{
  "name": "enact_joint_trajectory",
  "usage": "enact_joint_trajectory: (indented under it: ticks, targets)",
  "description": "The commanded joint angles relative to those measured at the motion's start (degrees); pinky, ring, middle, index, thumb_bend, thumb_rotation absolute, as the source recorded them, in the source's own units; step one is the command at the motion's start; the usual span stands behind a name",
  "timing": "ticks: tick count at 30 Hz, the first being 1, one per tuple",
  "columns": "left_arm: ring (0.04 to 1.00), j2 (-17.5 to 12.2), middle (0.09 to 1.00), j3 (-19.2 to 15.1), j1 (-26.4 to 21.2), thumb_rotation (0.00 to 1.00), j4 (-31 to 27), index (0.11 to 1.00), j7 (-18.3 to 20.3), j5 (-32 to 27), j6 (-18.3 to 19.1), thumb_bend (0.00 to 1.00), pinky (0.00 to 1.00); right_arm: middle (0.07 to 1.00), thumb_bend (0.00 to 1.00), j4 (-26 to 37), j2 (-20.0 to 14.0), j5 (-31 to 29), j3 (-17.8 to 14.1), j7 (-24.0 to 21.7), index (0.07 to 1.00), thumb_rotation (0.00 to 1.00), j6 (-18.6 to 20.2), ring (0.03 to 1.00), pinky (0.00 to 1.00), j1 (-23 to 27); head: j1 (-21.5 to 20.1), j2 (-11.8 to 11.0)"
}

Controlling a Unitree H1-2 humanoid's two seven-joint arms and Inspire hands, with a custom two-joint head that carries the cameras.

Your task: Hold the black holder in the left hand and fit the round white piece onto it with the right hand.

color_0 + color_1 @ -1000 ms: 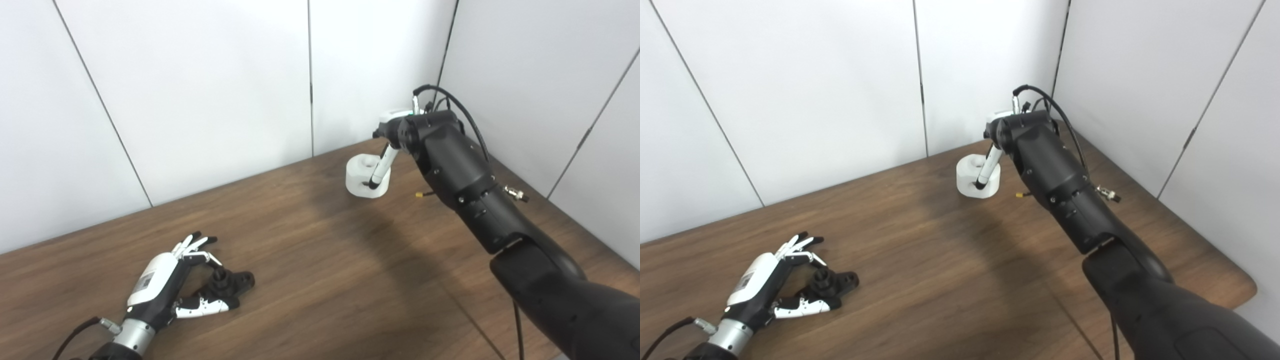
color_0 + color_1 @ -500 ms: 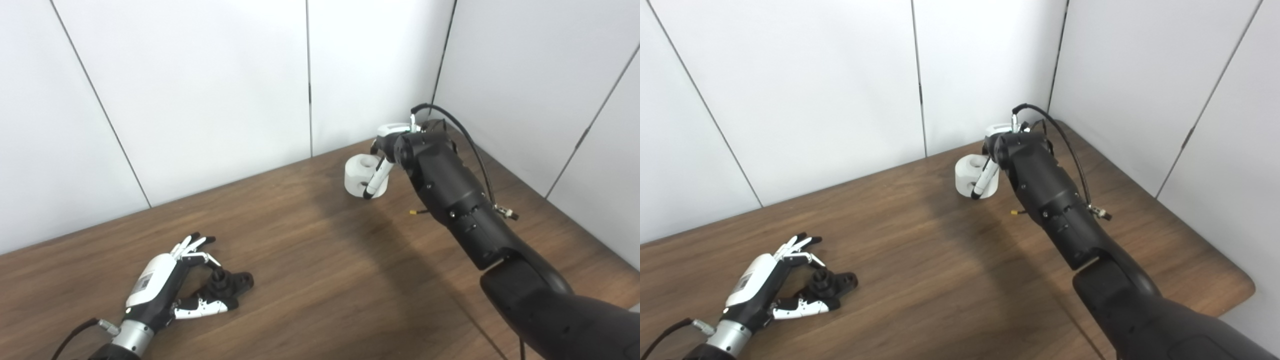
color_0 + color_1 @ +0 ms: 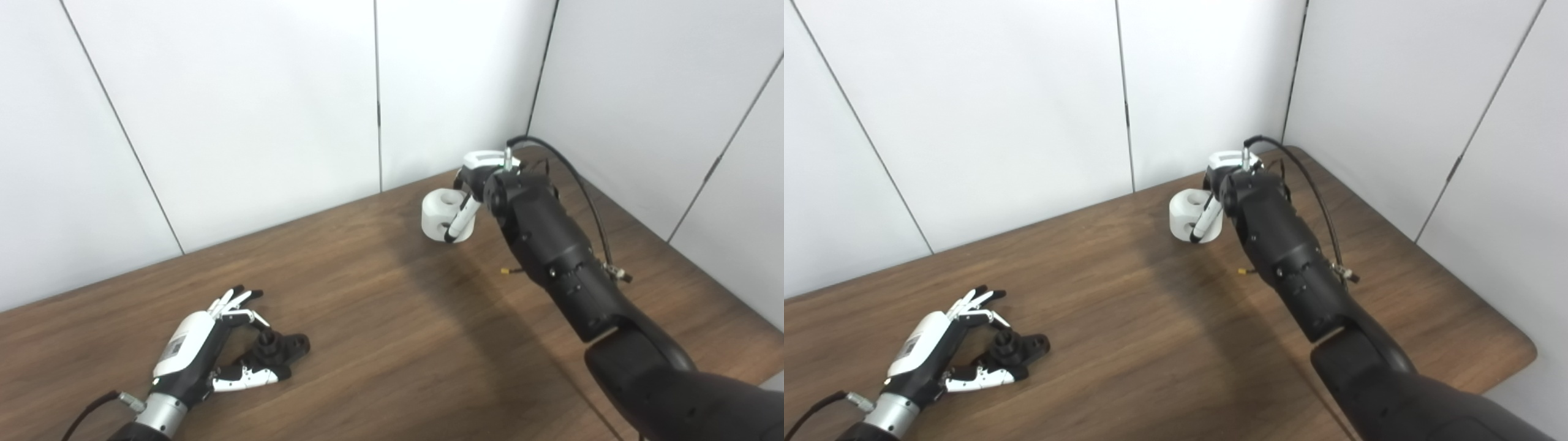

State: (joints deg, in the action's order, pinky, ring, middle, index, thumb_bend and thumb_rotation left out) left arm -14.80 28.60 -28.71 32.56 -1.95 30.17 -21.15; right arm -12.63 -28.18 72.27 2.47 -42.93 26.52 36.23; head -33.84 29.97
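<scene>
White round piece [image 3: 442,214] sits clamped in the right hand [image 3: 474,184] near the worktop's [image 3: 392,318] far corner, while the left hand [image 3: 202,355] lies with spread fingers around the black holder [image 3: 278,349].

Right hand [image 3: 1226,177] around round white piece [image 3: 1189,215]

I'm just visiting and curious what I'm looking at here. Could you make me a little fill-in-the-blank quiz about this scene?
1. The round white piece is in the robot's ____ hand.
2. The black holder is held in the ____ hand.
3. The table has a ____ surface with wood grain.
4. The walls behind the table are ____ in colour.

Missing words: right; left; brown; white
</scene>
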Motion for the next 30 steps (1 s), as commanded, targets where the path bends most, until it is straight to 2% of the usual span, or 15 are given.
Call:
enact_joint_trajectory:
  ticks: [1, 2, 4, 5, 6, 7, 9, 13, 18, 23, 26, 30]
  targets:
    - [1.0, -1.9, 0.915, 1.6, 6.0, 0.06, 3.3, 0.482, 3.3, 2.5, 3.1, 0.52, 1.0, 0.879, 0.85, 1.5, -0.7, 0.1, -1.1, 5.4, 0.742, 0.32, 0.4, 0.853, 0.72, 1.7, 0.3, 0.1]
    - [1.0, -1.8, 0.915, 1.5, 6.0, 0.06, 3.3, 0.482, 3.2, 2.6, 3.1, 0.52, 1.0, 0.862, 0.84, 1.4, -0.2, -0.4, -1.6, 8.4, 0.724, 0.31, 0.4, 0.841, 0.71, 1.2, 0.5, 0.2]
    - [1.0, -1.8, 0.916, 1.5, 6.1, 0.06, 3.0, 0.482, 3.1, 2.8, 3.3, 0.52, 1.0, 0.81, 0.81, 1.3, 0.6, -1.2, -2.2, 13.1, 0.6, 0.23, 0.4, 0.823, 0.7, 0.5, 0.8, 0.3]
    - [1.0, -1.7, 0.917, 1.3, 6.2, 0.06, 2.9, 0.482, 3.2, 2.6, 3.3, 0.52, 1.0, 0.802, 0.81, 0.9, 1.1, -1.3, -2.5, 15.2, 0.581, 0.22, 0.4, 0.82, 0.7, 0.1, 1.0, 0.4]
    - [1.0, -1.6, 0.915, 1.2, 6.3, 0.06, 2.7, 0.482, 3.1, 2.5, 3.3, 0.52, 1.0, 0.796, 0.67, 0.4, 1.4, -1.2, -2.5, 16.4, 0.536, 0.19, 0.4, 0.82, 0.72, -0.2, 1.1, 0.5]
    - [1.0, -1.6, 0.913, 1.1, 6.4, 0.06, 2.6, 0.482, 3.1, 2.5, 3.3, 0.52, 1.0, 0.799, 0.59, 0.1, 1.6, -1.3, -2.5, 17.2, 0.508, 0.16, 0.4, 0.827, 0.74, -0.4, 1.2, 0.6]
    - [1.0, -1.6, 0.912, 1.1, 6.6, 0.06, 2.2, 0.482, 3.1, 2.7, 3.3, 0.52, 1.0, 0.808, 0.54, -0.4, 1.8, -1.4, -2.1, 17.9, 0.494, 0.15, 0.4, 0.836, 0.76, -0.8, 1.7, 0.7]
    - [1.0, -1.6, 0.911, 0.9, 7.2, 0.06, 1.0, 0.482, 3.0, 2.7, 3.7, 0.52, 1.0, 0.785, 0.53, -1.3, 2.0, -2.1, -0.4, 20.2, 0.489, 0.15, 0.3, 0.824, 0.77, -2.1, 2.4, 0.9]
    - [1.0, -1.3, 0.909, 0.3, 7.8, 0.05, 0.4, 0.482, 2.6, 2.6, 3.5, 0.52, 1.0, 0.67, 0.52, -3.1, 2.0, -5.3, 1.4, 31.2, 0.482, 0.13, -0.5, 0.754, 0.79, -4.0, 3.8, 1.3]
    - [1.0, -1.0, 0.91, 0.1, 7.8, 0.05, 0.6, 0.483, 2.4, 2.8, 3.6, 0.52, 1.0, 0.68, 0.52, -4.5, 1.1, -8.1, 2.9, 37.0, 0.483, 0.13, -0.7, 0.731, 0.79, -4.6, 5.0, 1.6]
    - [1.0, -0.8, 0.91, 0.1, 7.7, 0.05, 0.9, 0.483, 2.2, 2.8, 3.3, 0.52, 1.0, 0.706, 0.52, -3.5, 0.8, -10.2, 3.3, 38.2, 0.483, 0.13, -0.5, 0.745, 0.78, -4.6, 5.8, 1.7]
    - [1.0, -0.7, 0.907, 0.1, 7.7, 0.05, 1.0, 0.483, 2.0, 3.1, 3.6, 0.52, 1.0, 0.716, 0.52, 1.4, 1.6, -12.2, 2.7, 35.3, 0.482, 0.13, 0.3, 0.753, 0.75, -3.9, 7.0, 2.0]
